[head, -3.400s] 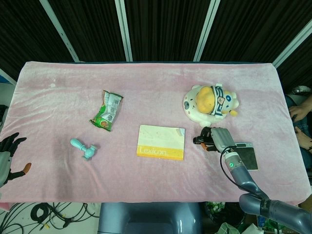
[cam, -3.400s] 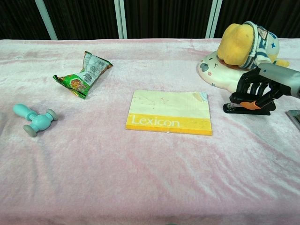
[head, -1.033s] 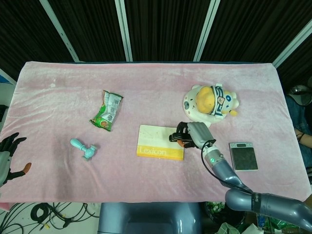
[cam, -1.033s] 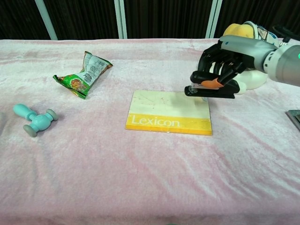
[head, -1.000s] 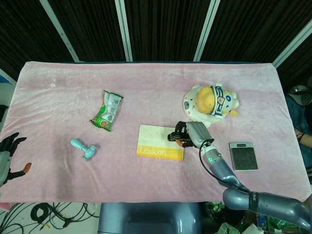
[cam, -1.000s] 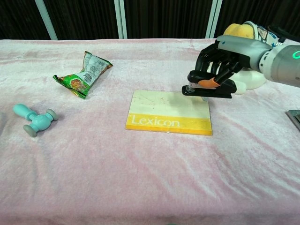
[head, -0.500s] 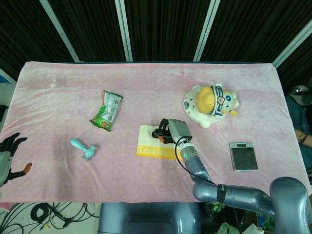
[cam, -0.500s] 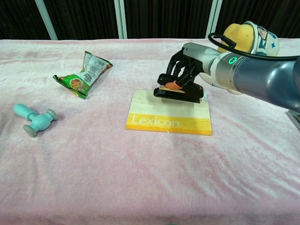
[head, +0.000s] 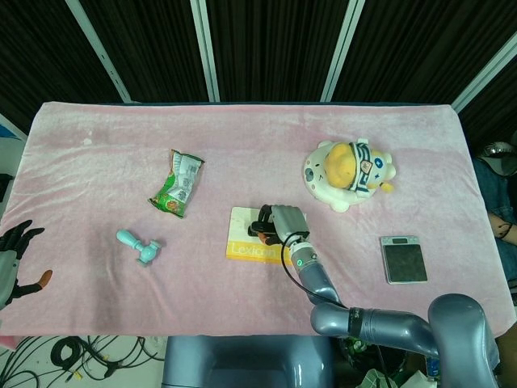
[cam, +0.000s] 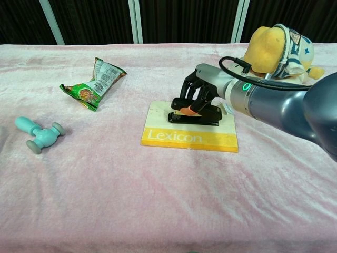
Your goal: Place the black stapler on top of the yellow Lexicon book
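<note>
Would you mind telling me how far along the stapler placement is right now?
Nearly done: the black stapler sits low over the pale upper part of the yellow Lexicon book, apparently resting on it. The right hand grips it from above. Left to do: let go and withdraw. The left hand idles at the table edge.

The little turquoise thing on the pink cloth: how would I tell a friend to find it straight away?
Start at the pink cloth and go to its left side, well away from the yellow book. Below the green snack packet lies the small turquoise toy, alone. It is the only blue-green thing there, shaped like a stubby hammer with grey end caps.
</note>
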### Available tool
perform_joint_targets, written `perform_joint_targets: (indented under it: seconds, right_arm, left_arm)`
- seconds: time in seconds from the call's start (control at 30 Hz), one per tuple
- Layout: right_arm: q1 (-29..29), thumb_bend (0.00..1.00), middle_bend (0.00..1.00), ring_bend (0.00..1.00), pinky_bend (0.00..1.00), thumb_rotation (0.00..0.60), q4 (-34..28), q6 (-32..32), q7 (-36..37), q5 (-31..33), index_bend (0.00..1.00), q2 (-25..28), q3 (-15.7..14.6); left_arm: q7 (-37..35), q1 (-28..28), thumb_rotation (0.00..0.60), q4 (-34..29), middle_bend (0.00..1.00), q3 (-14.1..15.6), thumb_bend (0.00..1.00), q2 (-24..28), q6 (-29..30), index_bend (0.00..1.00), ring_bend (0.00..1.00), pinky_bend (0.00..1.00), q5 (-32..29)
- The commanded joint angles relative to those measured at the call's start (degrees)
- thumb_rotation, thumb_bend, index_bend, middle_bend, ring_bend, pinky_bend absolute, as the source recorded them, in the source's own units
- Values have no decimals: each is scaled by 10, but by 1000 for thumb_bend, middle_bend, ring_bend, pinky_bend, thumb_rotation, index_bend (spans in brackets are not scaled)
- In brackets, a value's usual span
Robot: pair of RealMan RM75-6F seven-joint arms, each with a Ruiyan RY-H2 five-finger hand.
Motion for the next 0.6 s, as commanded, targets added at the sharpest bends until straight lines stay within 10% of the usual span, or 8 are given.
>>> perform_joint_targets:
  seconds: [0.03,0.6]
  right_arm:
    - [-1,253,373,403,440,600,2,-3,-1,2,495,-1,-2]
    - [-17,198,64,121,279,600,-36,8,5,-19,182,17,-7]
  left_arm:
    - [2,0,600,-1,22,1,312,0,-1,150,0,104,0]
    - [6,0,600,0,22,3,314,2,-3,150,0,107,-1]
